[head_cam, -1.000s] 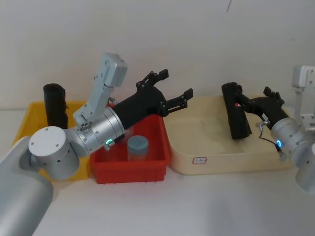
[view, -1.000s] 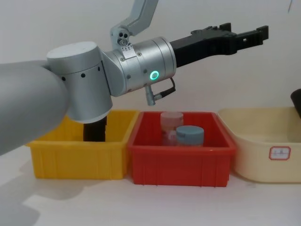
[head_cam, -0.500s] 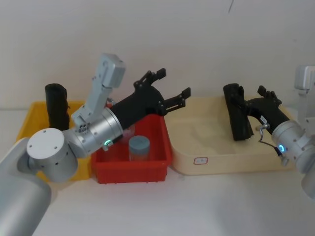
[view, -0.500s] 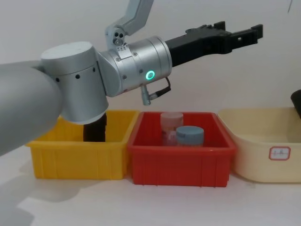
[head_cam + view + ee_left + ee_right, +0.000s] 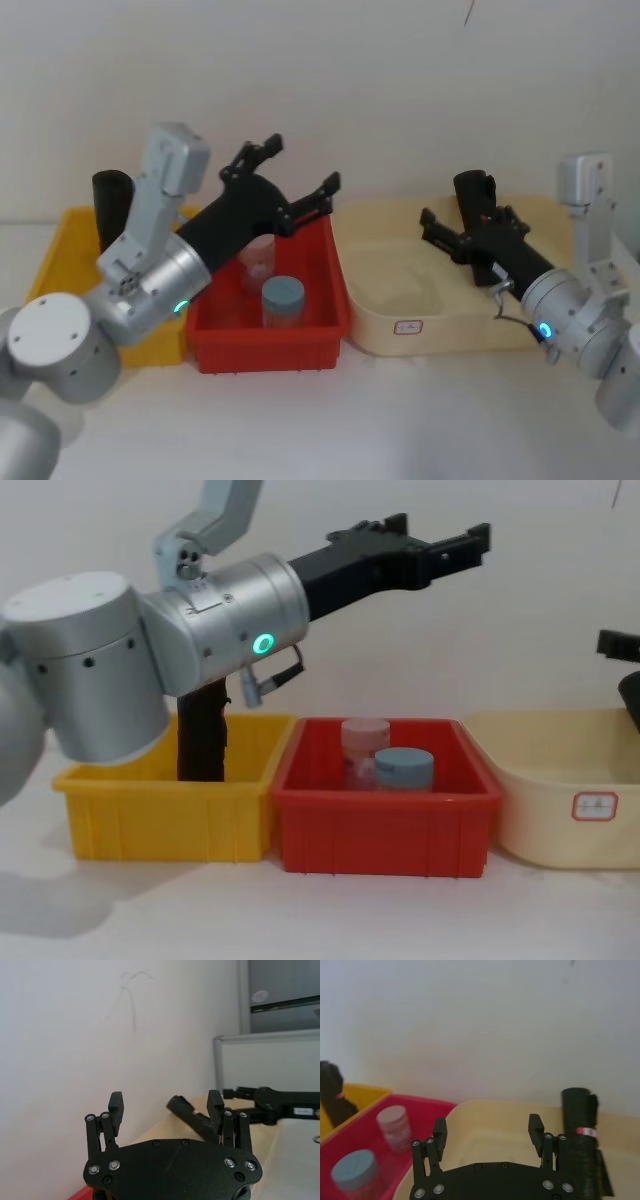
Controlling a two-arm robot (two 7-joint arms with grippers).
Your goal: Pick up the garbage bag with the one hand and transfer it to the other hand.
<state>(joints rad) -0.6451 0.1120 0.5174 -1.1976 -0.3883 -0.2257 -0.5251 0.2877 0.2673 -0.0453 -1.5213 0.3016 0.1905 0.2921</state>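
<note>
The garbage bag (image 5: pixel 476 205), a black crinkled roll with a red-and-white label (image 5: pixel 586 1131), stands nearly upright in the beige tray (image 5: pixel 400 300). My right gripper (image 5: pixel 455 232), on the blue-lit wrist, is open low over that tray. In the right wrist view the right gripper (image 5: pixel 487 1127) holds nothing, and the bag (image 5: pixel 580 1125) stands just outside one finger (image 5: pixel 536 1132). My left gripper (image 5: pixel 290 180), on the green-lit wrist, hangs open and empty in the air above the red bin (image 5: pixel 265 335). It is also in the chest view (image 5: pixel 440 532) and the left wrist view (image 5: pixel 166 1105).
A second black roll (image 5: pixel 112 205) stands in the yellow bin (image 5: pixel 160 815) at the left. The red bin holds a blue-lidded jar (image 5: pixel 282 298) and a clear jar (image 5: pixel 257 255). A wall runs close behind the bins.
My right gripper has opened, let go of the garbage bag and drawn back; the bag now stands in the beige tray. My left arm has swung back to the left, still open.
</note>
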